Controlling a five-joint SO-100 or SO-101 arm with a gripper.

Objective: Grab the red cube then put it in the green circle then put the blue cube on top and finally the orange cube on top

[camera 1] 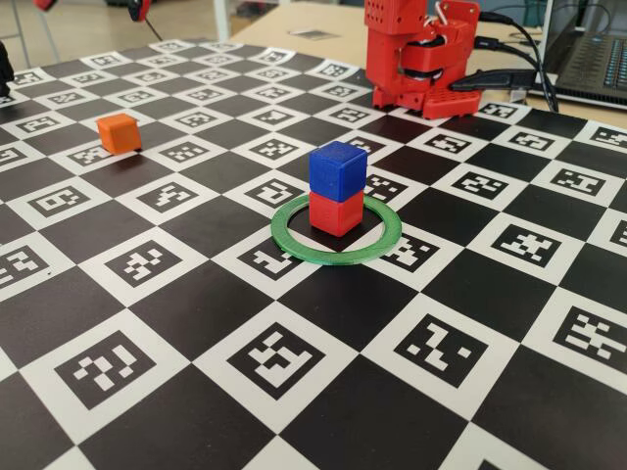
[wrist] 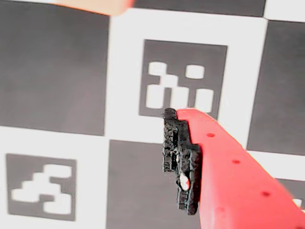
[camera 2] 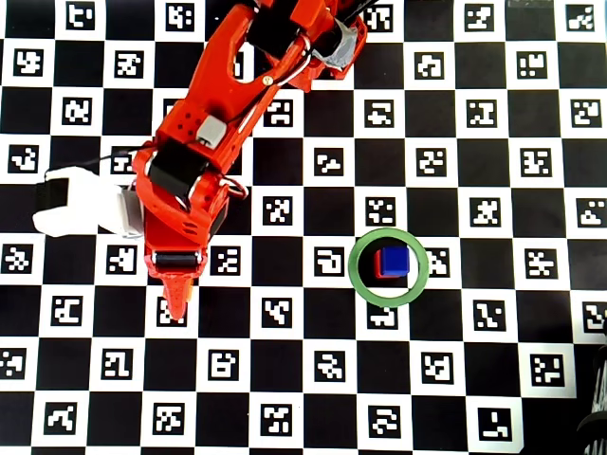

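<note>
The red cube (camera 1: 336,212) sits inside the green circle (camera 1: 294,245), and the blue cube (camera 1: 338,170) rests squarely on top of it. From overhead, the blue cube (camera 2: 395,260) covers nearly all of the red cube (camera 2: 378,264) within the green circle (camera 2: 357,275). The orange cube (camera 1: 118,132) stands alone on the board, far left in the fixed view. My gripper (camera 2: 175,301) hangs over that area, open and holding nothing. In the wrist view one red finger with a bare black pad (wrist: 180,160) shows above the board, and a blurred orange edge (wrist: 93,5) shows at the top.
The chequered marker board (camera 1: 196,421) covers the table. The red arm base (camera 1: 416,59) stands at the back right of the fixed view, with cables and a laptop (camera 1: 593,54) behind it. A white camera block (camera 2: 81,209) juts from the wrist.
</note>
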